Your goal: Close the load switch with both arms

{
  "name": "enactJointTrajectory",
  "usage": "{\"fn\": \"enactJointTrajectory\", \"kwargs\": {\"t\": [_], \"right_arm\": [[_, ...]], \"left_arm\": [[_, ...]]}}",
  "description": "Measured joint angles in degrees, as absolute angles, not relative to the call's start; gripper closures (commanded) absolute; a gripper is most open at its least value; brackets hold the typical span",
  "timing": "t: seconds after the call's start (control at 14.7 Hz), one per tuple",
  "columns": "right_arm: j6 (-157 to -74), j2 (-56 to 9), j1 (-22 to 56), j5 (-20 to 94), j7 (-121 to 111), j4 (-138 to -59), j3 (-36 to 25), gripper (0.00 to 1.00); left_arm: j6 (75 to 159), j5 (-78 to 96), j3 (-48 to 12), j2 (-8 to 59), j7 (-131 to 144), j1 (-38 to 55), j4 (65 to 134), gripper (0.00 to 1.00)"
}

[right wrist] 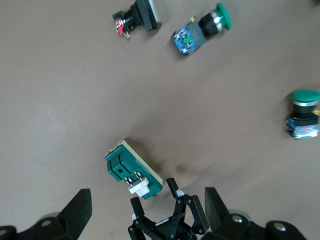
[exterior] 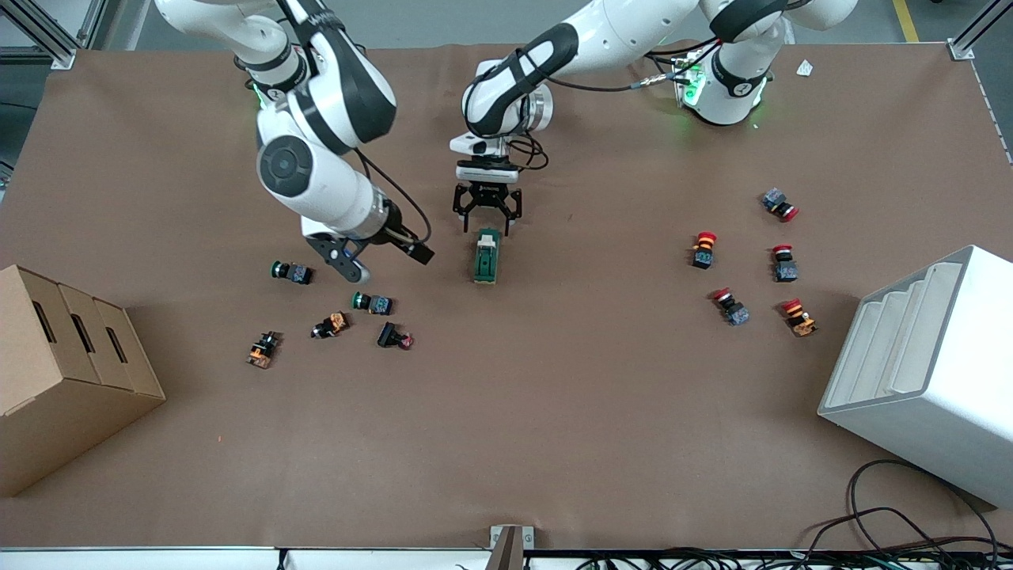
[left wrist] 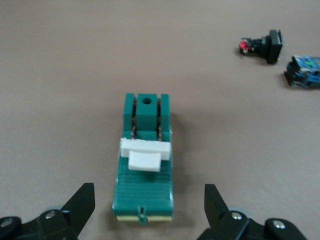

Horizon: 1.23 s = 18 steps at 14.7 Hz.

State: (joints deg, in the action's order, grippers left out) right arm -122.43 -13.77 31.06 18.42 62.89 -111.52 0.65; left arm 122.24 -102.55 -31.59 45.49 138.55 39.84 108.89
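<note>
Load switch: you will find the load switch (exterior: 486, 256) lying flat on the brown table (exterior: 554, 412) near its middle, its white handle (left wrist: 145, 154) across the green body.
Left gripper: your left gripper (exterior: 487, 224) hangs just over the switch's end that lies farther from the front camera, released, one finger (left wrist: 80, 205) on each side of the block and neither touching it in the left wrist view.
Right gripper: your right gripper (exterior: 348, 265) is up in the air close to the switch, a little toward the right arm's end of the table; its fingers (right wrist: 80, 212) are spread and hold nothing.
Between the grippers: bare table only.
Near the right gripper: one green button (right wrist: 201, 30) and a black, red-tipped part (right wrist: 135, 17) lie nearer the front camera than it.
Well apart from both: red-capped buttons (exterior: 703, 249) toward the left arm's end.
</note>
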Motion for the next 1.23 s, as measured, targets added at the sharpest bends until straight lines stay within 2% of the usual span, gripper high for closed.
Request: {"fn": "enactJointTrajectory", "kwargs": {"t": [0.61, 0.88, 1.23], "right_arm": [[-139.53, -22.42, 38.84, 23.05, 67.59, -113.43, 0.63, 0.0], [-142.72, -23.23, 40.64, 23.98, 68.35, -114.71, 0.61, 0.0], [-150.72, -24.16, 43.42, 26.52, 68.4, -118.88, 0.61, 0.0]], "left_arm": [[109.07, -116.65, -31.15, 51.69, 148.31, 42.2, 108.41, 0.03], [105.5, -118.62, -30.36, 52.86, 149.89, 43.8, 108.29, 0.02], [102.73, -119.02, -28.7, 53.55, 150.79, 46.48, 107.98, 0.02]]}}
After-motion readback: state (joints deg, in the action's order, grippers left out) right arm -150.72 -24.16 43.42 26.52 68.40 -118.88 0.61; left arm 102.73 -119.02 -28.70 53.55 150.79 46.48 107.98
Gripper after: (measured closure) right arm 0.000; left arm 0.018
